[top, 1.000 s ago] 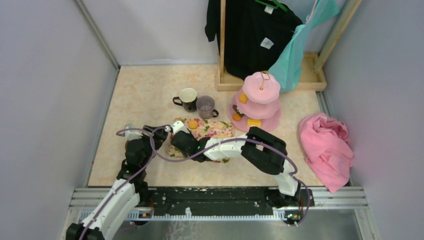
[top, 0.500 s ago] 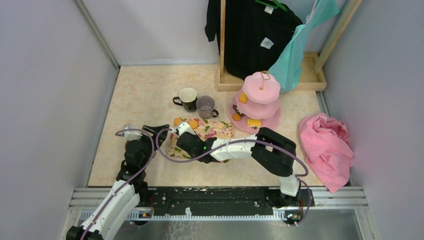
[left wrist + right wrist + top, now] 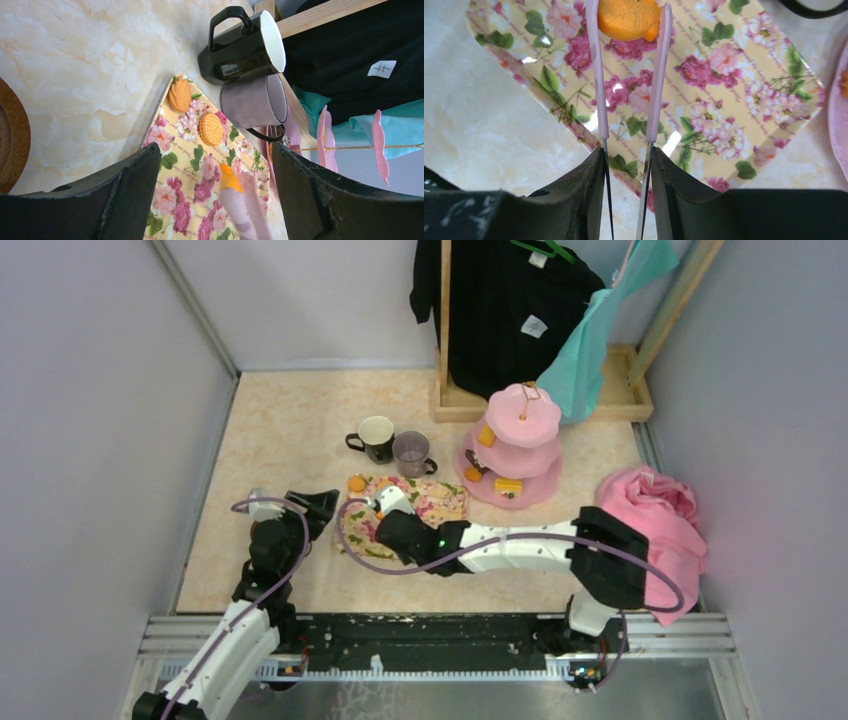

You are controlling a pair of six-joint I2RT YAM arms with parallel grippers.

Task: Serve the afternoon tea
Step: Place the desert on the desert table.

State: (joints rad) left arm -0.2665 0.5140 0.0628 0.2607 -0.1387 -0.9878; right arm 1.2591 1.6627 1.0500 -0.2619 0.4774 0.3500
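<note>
- Right gripper (image 3: 626,162): closed on the handle end of a pair of pink tongs (image 3: 659,75). We see the 2 tong arms run forward from between the dark fingers.
- The tong tips pinch 1 orange snack (image 3: 628,19). It sits over the flower-patterned tray (image 3: 744,100), a little left of the tray's middle. We cannot tell whether it touches the tray surface.
- Left gripper (image 3: 216,150): jaws spread wide with nothing between them. It is at the left end of the tray and faces the mugs.
- Through the left wrist view we note 2 more orange snacks on the tray: a shell-shaped piece (image 3: 179,94) at the tray corner and a round biscuit (image 3: 211,128) just beside it.
- The black mug (image 3: 377,438) and the smoky translucent mug (image 3: 411,453) stand just beside each other on the table (image 3: 290,430), beyond the tray.
- The pink three-tier stand (image 3: 515,440) stands upright to the right of the mugs, near the tray's right end. We see an orange piece on its middle tier and a yellow piece (image 3: 508,485) on its bottom tier.
- 1 round brown coaster (image 3: 12,135) lies on the table to the left of the tray, at the edge of the left wrist view.
- A crumpled pink cloth (image 3: 655,530) lies at the table's right side.
</note>
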